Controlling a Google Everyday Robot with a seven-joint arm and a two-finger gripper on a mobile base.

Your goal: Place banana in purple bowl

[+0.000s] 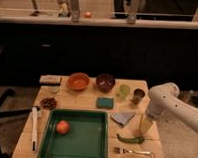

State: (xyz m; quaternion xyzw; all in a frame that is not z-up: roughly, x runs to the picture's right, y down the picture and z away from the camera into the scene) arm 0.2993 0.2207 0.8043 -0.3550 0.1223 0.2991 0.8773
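Note:
The purple bowl stands at the back of the table, right of the orange bowl. My white arm reaches in from the right. Its gripper points down over the table's right side, just above the dark green vegetable. A slim pale-yellow upright shape at the gripper looks like the banana. It is not held, but I cannot tell how it sits against the gripper. The gripper is well in front of and to the right of the purple bowl.
A light-green cup and a dark cup stand between gripper and purple bowl. Also here: a teal sponge, a grey cloth, a green tray with a red fruit, and a fork.

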